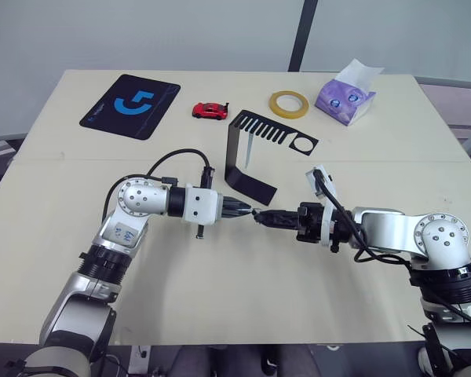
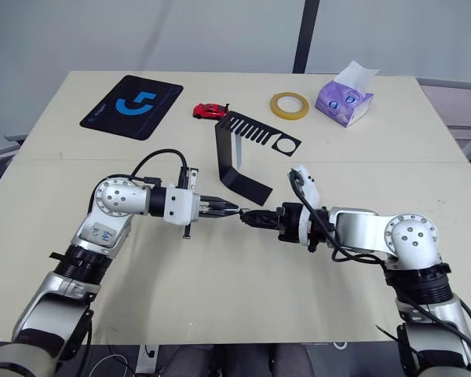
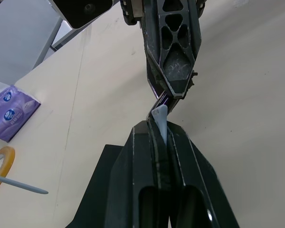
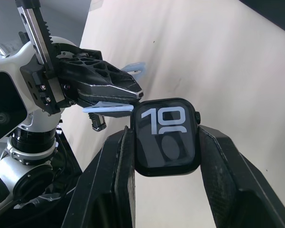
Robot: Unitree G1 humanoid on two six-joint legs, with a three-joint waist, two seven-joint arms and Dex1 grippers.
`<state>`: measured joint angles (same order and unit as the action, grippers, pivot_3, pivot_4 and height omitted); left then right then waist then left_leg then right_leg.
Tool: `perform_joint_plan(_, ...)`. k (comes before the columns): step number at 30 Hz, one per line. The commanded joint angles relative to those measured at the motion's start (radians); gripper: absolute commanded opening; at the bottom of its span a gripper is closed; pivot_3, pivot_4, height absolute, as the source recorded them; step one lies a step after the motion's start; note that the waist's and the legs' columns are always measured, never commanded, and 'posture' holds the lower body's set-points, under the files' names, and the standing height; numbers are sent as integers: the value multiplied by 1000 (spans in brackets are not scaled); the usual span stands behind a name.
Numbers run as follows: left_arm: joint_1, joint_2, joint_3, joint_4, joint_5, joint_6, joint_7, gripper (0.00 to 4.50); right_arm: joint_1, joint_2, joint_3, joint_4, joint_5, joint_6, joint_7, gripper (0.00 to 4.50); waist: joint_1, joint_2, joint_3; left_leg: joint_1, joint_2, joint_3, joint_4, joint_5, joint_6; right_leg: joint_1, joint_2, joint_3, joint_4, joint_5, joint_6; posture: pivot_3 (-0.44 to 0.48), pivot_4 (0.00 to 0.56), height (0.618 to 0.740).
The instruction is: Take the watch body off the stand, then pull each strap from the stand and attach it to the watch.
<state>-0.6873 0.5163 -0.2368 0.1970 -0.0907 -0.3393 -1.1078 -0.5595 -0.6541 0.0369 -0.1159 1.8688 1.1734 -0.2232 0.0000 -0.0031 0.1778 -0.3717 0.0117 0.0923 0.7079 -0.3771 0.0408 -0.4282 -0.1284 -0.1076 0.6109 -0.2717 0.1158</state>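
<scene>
Over the table's middle, in front of the black stand (image 1: 247, 174), my two grippers meet tip to tip. My right gripper (image 4: 165, 135) is shut on the watch body (image 4: 166, 140), whose dark screen shows pale marks and faces the wrist camera. My left gripper (image 3: 157, 129) is shut on a light blue-grey strap (image 3: 160, 118), whose tip pokes past the fingers and touches the side of the watch body. In the right wrist view that strap (image 4: 107, 109) lies against the case's edge. Another strap (image 1: 250, 147) hangs from the stand's comb top.
At the back of the table lie a black mouse pad (image 1: 129, 106) with a blue logo, a red toy car (image 1: 209, 111), a yellow tape roll (image 1: 289, 104) and a purple tissue pack (image 1: 345, 96). The stand is just behind the grippers.
</scene>
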Motion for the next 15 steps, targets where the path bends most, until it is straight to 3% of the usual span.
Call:
perform_joint_plan(1,-6,-2,2,-33,-2,-9,2,0,-4,-12,-7,-32,28,-18,9,1532,0,0,0,0,0,0,0,0,0,0,0,0,0,0,0,0,150,738)
perform_joint_plan(15,-19,2,7,-6,6,-22,5,0,-4,-20,-12,-32,29,-20,15,1532,0,0,0,0,0,0,0,0,0,0,0,0,0,0,0,0,150,738)
